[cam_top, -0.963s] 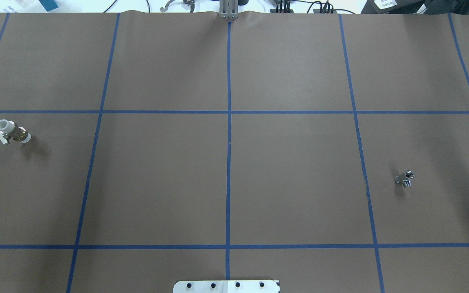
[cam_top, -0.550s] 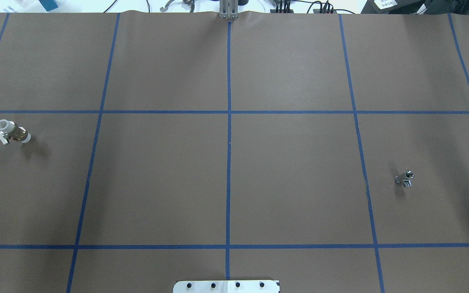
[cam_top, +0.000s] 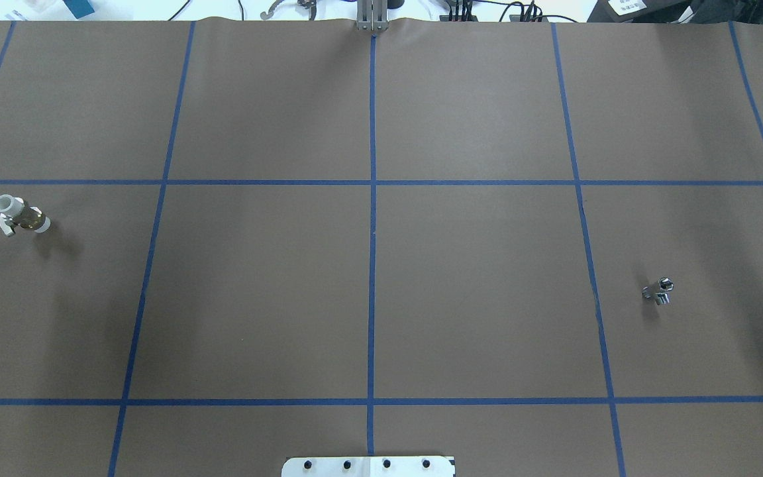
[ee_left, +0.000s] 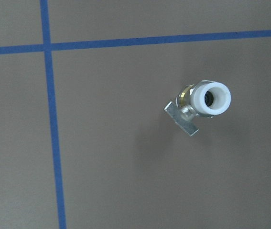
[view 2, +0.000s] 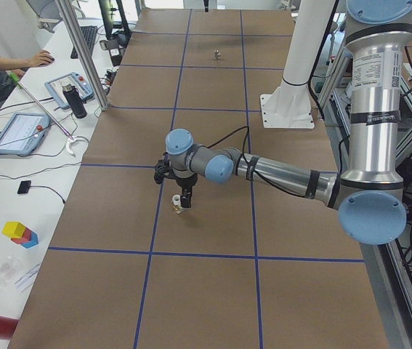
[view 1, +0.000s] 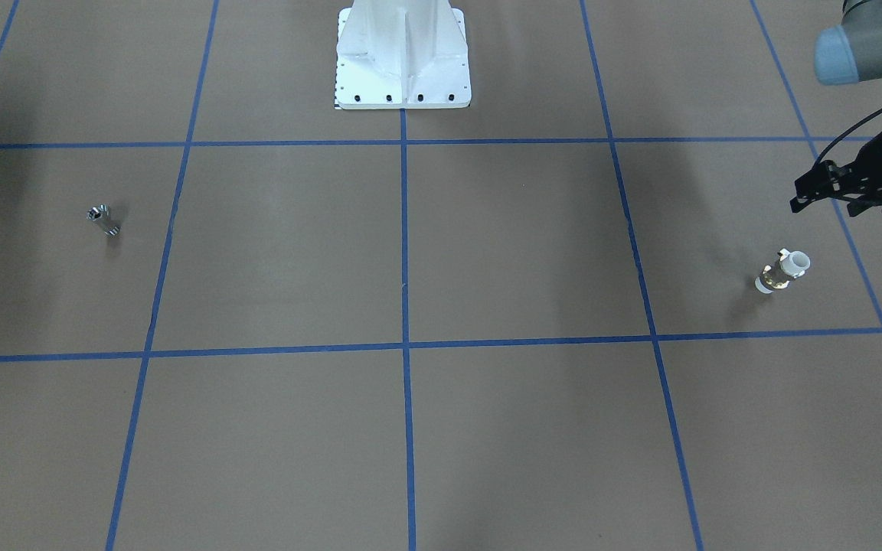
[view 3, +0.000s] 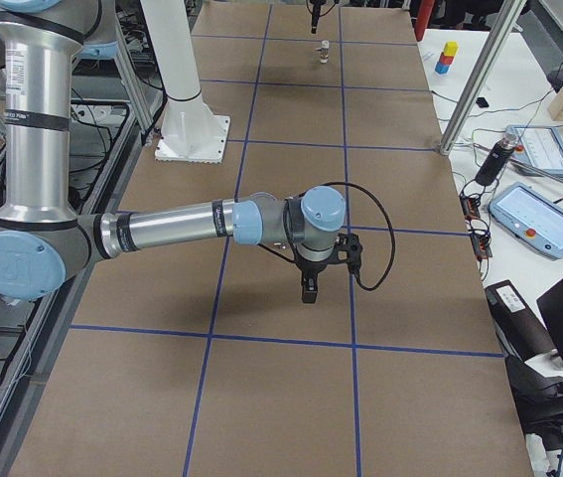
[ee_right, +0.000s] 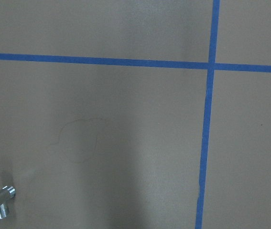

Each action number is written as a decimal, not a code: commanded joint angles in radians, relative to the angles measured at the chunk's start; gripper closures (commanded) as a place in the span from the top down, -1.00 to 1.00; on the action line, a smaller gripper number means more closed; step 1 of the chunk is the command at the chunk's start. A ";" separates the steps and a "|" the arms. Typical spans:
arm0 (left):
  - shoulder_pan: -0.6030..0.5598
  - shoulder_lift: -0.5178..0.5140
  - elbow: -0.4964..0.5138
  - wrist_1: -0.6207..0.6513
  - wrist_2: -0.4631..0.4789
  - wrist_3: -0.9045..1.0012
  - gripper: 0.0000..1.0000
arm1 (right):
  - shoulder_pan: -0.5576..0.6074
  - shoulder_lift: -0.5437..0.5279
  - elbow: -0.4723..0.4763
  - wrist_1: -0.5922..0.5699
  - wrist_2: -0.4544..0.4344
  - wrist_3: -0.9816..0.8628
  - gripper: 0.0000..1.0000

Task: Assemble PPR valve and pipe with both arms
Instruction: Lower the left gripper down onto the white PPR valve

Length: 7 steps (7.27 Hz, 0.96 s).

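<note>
The PPR valve (cam_top: 22, 215), a stubby fitting with white plastic ends, a brass-gold middle band and a small grey side lever, sits on the far left of the desk (cam_top: 474, 298), a brown paper surface marked into squares by blue tape. Its long axis appears close to vertical: it stands on one white end, and the wider open white mouth faces up, so the left wrist view looks almost straight into it. The flat grey lever sticks out sideways from the brass band.

The pipe (cam_top: 658, 291), a small shiny silver metal cylinder, is on the right side of the desk, well apart from the valve and just right of a blue tape line. It too seems to stand on end with its dark hollow mouth upward, and a short stub branches from its side.

The black left end effector (view 1: 824, 197) hangs close above and just beside the valve, touching nothing; whether its fingers are apart or together cannot be told. The black right end effector (view 3: 308, 291) points down over the desk, and its state cannot be told either.

A black-and-white printed label on the grey tubular left arm (view 2: 371, 109) is too small to read. The white pedestal base (view 1: 403, 53) stands at the near edge.
</note>
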 commanded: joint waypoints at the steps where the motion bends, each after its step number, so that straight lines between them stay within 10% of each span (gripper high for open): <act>1: 0.034 -0.079 0.077 -0.001 0.030 -0.030 1.00 | -0.002 0.001 -0.001 0.000 -0.001 0.002 1.00; 7: 0.047 -0.098 0.183 -0.105 0.035 -0.022 0.88 | -0.010 0.006 0.000 0.001 -0.001 0.004 1.00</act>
